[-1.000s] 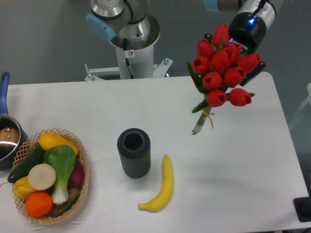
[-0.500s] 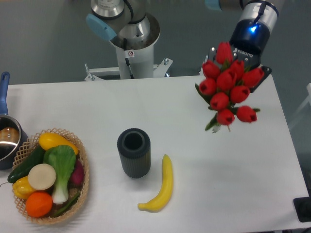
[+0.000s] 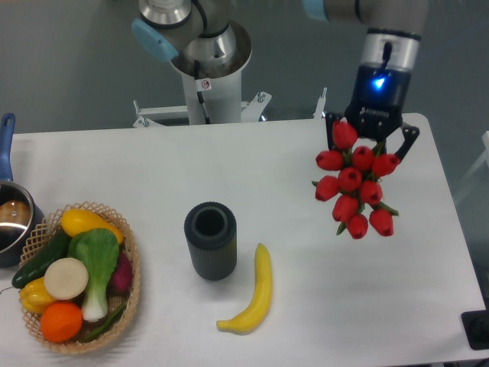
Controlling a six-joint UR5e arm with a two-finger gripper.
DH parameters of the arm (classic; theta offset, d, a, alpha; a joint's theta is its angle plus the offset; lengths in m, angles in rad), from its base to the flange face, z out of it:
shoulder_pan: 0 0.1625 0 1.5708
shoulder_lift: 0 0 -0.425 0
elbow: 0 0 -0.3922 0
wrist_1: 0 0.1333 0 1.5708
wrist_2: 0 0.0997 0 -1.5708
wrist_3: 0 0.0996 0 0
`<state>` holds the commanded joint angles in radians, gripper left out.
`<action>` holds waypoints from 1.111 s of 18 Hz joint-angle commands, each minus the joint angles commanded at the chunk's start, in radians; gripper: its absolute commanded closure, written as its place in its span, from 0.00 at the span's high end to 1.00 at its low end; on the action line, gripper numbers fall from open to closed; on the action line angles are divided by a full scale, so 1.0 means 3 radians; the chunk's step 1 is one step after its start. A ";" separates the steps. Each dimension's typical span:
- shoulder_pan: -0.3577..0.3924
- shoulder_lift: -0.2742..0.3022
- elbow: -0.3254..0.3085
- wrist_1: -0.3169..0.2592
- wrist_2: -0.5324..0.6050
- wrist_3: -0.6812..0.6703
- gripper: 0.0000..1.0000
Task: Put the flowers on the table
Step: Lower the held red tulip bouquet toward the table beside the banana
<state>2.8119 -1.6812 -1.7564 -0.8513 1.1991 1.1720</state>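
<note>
The flowers [image 3: 354, 183], a bunch of red tulip buds with green leaves, hang over the right part of the white table [image 3: 306, 306]. My gripper [image 3: 372, 139] is shut on the bunch from above, its black fingers on either side of the top buds. The buds face the camera and hide the stems. I cannot tell whether the bunch touches the tabletop.
A dark ribbed cylinder vase [image 3: 210, 240] stands upright mid-table. A yellow banana [image 3: 254, 294] lies just right of it. A wicker basket of vegetables and fruit [image 3: 76, 275] sits at the left, beside a pot [image 3: 11, 222] at the left edge.
The gripper has swung the bunch toward upright and moved it down and slightly right. The stem end seen earlier below the buds is now hidden.
</note>
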 joint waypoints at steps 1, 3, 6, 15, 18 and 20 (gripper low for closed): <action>-0.0036 -0.0015 0.0000 -0.0061 0.0138 0.0000 0.53; -0.0092 -0.0072 0.0000 -0.0229 0.0364 0.0000 0.53; -0.0138 -0.0194 -0.0025 -0.0338 0.0584 -0.0005 0.53; -0.0281 -0.0470 -0.0138 -0.0435 0.1182 -0.0015 0.54; -0.0333 -0.0537 -0.0133 -0.0435 0.1234 -0.0020 0.54; -0.0343 -0.0578 -0.0133 -0.0425 0.1234 -0.0020 0.58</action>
<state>2.7090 -1.8545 -1.7963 -0.9787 1.5693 1.1658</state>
